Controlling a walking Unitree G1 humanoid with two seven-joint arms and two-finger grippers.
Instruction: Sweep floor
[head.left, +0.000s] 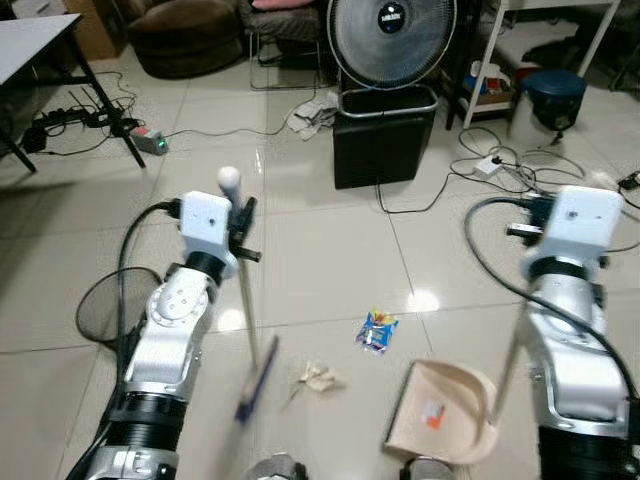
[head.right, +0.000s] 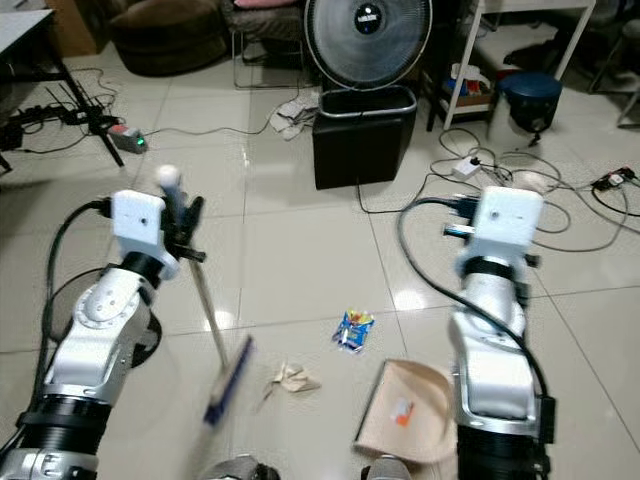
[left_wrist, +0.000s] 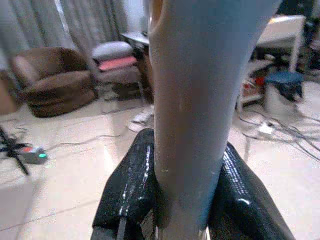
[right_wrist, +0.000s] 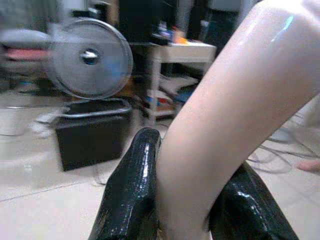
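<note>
My left gripper (head.left: 243, 236) is shut on the pale handle of a broom (head.left: 246, 300), which slants down to its blurred blue brush (head.left: 256, 381) on the tiles. In the left wrist view the black fingers (left_wrist: 131, 186) clamp the handle (left_wrist: 192, 100). My right gripper (right_wrist: 187, 212) is shut on the beige handle (right_wrist: 235, 100) of a dustpan (head.left: 440, 412), which rests on the floor to the right of the brush. Between brush and pan lie a crumpled paper scrap (head.left: 319, 378) and a blue snack wrapper (head.left: 377, 331).
A black bin (head.left: 385, 137) stands ahead with a standing fan (head.left: 392, 35) behind it. Cables (head.left: 500, 170) trail over the tiles at the right. A power strip (head.left: 152, 141) and a table leg (head.left: 108, 105) are at the left, and a pale bin with a blue liner (head.left: 555, 93) is far right.
</note>
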